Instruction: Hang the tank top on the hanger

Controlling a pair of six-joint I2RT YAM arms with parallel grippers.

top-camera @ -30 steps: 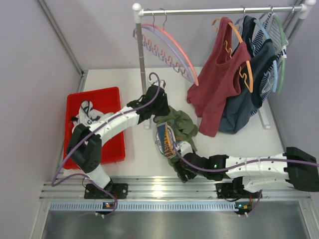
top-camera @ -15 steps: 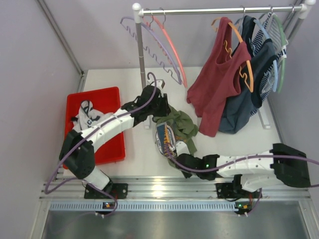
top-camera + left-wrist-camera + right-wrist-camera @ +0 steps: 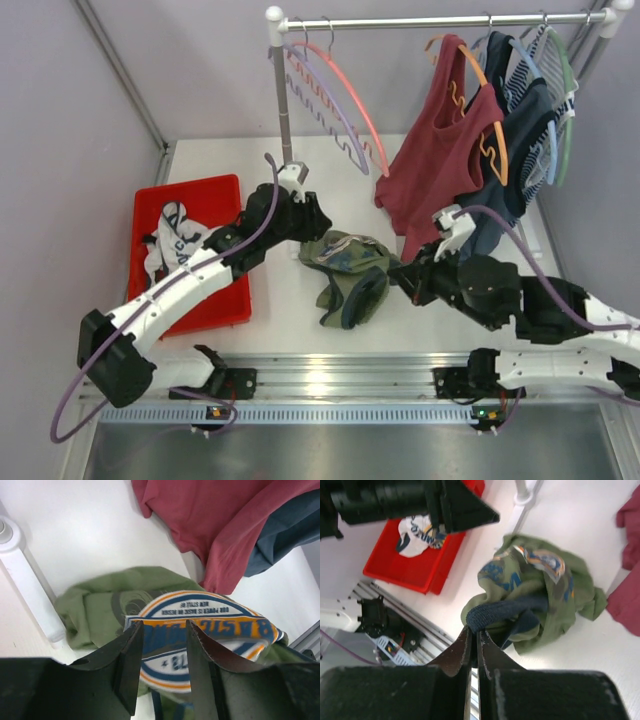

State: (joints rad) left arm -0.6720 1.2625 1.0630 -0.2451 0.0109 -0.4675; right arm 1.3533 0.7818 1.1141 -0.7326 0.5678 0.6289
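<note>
Cloth in a crumpled heap over the centre of the white table [image 3: 290, 310]: the olive-green sleeveless tank top [image 3: 345, 268] with dark navy trim is held up bunched by the right gripper. Its longer stretch runs roughly from 2 o'clock down toward 7 o'clock, and neck and hem cannot be told apart. In the left wrist view its round printed chest graphic faces up. The left gripper [image 3: 163, 625] hangs over the heap's 10 o'clock edge, fingers spread apart and grasping nothing. The right gripper [image 3: 474, 635] reaches in from 3 o'clock, clenched on a fold of the navy trim at the heap's right side. The thin salmon-pink plastic hanger [image 3: 352, 98] with its wavy lower bar hangs by a metal hook from the silver rail [image 3: 430, 20] at 12 o'clock, beside a lilac hanger [image 3: 325, 95]. It is slanted toward 5 o'clock and well apart from the tank top. A dark red tank top [image 3: 435, 170] hangs at 1 o'clock, and a red plastic tray [image 3: 225, 300] holding a white printed garment [image 3: 172, 235] sits at 9 o'clock.
</note>
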